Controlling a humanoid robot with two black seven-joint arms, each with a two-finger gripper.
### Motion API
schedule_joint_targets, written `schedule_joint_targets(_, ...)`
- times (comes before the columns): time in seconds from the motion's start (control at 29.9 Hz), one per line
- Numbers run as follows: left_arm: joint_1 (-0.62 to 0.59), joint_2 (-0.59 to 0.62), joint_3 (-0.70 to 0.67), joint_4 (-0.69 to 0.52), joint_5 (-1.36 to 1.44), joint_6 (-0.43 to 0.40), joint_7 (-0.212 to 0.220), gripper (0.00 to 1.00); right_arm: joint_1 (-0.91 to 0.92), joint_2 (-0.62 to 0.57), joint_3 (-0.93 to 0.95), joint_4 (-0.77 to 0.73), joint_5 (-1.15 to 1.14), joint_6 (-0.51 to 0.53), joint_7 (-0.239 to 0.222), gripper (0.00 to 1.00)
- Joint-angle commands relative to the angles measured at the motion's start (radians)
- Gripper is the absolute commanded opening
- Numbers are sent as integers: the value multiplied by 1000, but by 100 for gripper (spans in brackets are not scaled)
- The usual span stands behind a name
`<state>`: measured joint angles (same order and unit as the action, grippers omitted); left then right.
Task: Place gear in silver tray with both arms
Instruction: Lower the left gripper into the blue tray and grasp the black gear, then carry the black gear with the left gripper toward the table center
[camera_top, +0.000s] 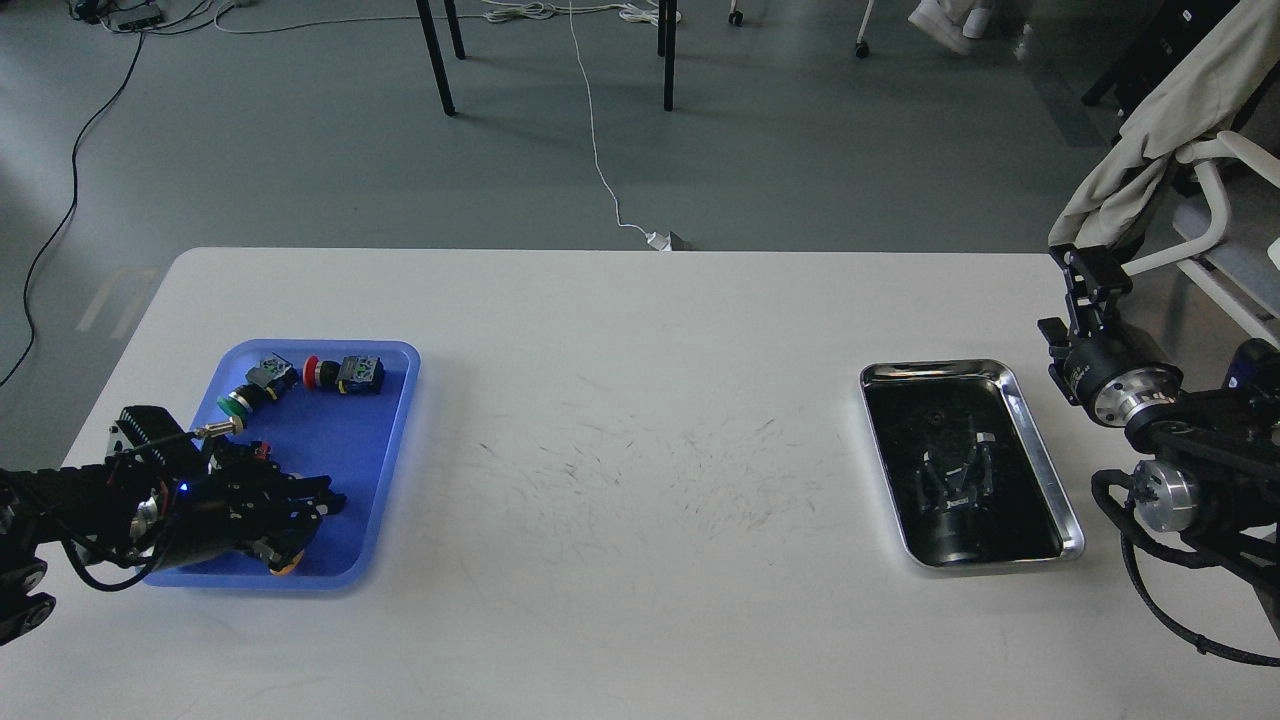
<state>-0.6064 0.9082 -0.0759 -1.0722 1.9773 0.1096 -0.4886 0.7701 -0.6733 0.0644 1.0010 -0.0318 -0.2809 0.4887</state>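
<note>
My left end effector (305, 515) sits low inside the blue tray (390, 400), fingers around a small yellow-orange part (285, 566); whether it is truly clenched on it I cannot tell, since the dark fingers blur together. Two switch-like parts, a green-capped one (250, 392) and a red-capped one (340, 374), lie near the tray's far end. My right end effector (1090, 268) hangs at the bench (640, 330) edge beside the silver tray (1040, 440), its fingers open. The tray looks empty, showing only reflections. Risk: a shallow pinch could drop the part during the long carry across.
</note>
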Motion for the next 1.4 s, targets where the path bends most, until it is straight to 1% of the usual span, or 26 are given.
schedule_joint_targets(0.0,-3,1,-1,2,0,-1,0,21,0,1,0,-1,0,0,0,95)
schedule_joint_targets(0.07,-4,4,1,0,1,-1,0,16,0,1,0,-1,0,0,0,95)
schedule_joint_targets(0.33,-10,32,-2,-5,-2,-1,0,14,-2,0,2,-1,0,0,0,95)
schedule_joint_targets(0.47,-24,67,-10,-40,-23,-5,0,11,-5,1,0,-4,0,0,0,95)
schedule_joint_targets(0.6,-84,124,-13,-144,-57,-14,0,11,-5,6,2,-8,-2,0,0,95)
schedule_joint_targets(0.74,-147,152,-15,-216,-75,-27,0,11,-5,8,0,-8,-2,0,0,95)
schedule_joint_targets(0.9,-248,149,-15,-316,-78,-82,0,11,-5,6,0,-7,-2,-1,0,95)
schedule_joint_targets(1.07,-341,115,-15,-422,-77,-148,0,11,-2,1,2,-2,-2,0,0,95)
schedule_joint_targets(1.2,-372,3,-15,-465,-72,-182,0,11,0,0,24,-4,-2,-1,0,95)
schedule_joint_targets(1.27,-391,-40,-13,-468,-69,-197,0,11,-3,-2,60,-7,-2,-1,0,95)
schedule_joint_targets(1.37,-411,-141,-12,-468,-61,-241,0,11,-6,0,89,-10,1,-1,0,95)
